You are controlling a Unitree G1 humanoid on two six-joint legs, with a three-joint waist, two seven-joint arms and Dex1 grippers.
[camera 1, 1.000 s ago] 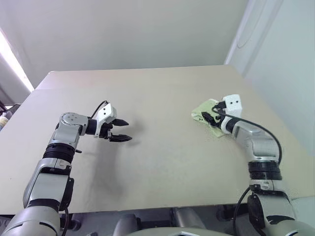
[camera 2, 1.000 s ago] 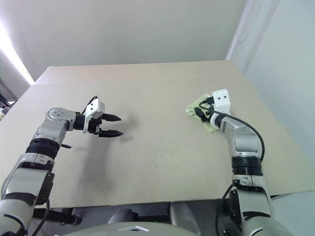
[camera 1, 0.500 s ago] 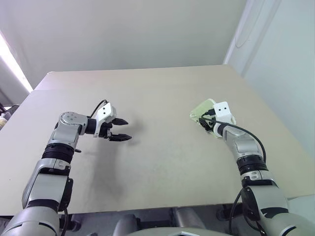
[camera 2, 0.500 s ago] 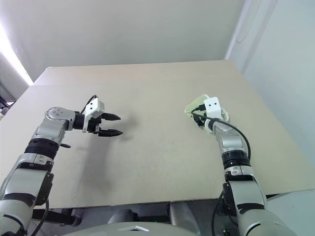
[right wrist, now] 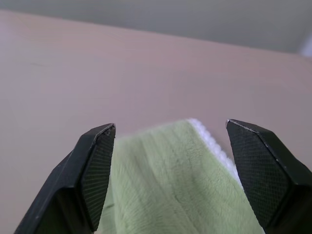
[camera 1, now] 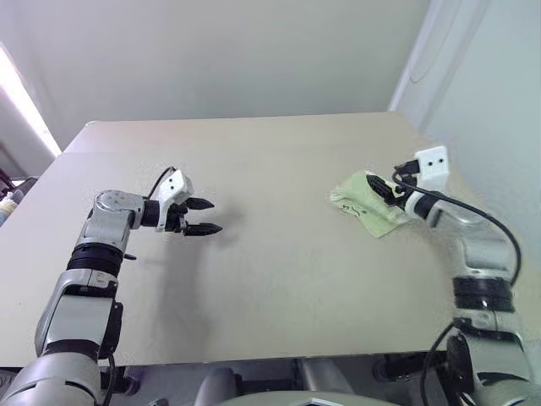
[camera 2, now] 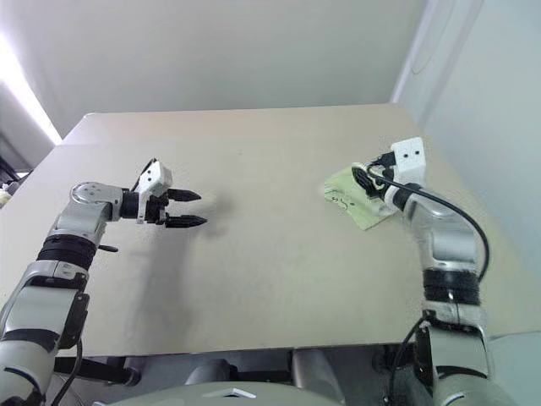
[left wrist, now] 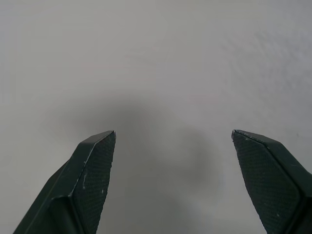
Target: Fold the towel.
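no readable text, labels or numbers anywhere.

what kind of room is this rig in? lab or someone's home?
Likely a lab or test room, not a home. A bare beige table stands against plain pale walls, and the only thing on it is one small green towel, lying below the right gripper's open fingers.

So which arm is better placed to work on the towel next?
Right. The right gripper hangs open just over the towel, while the left gripper is open over bare table far across from it.
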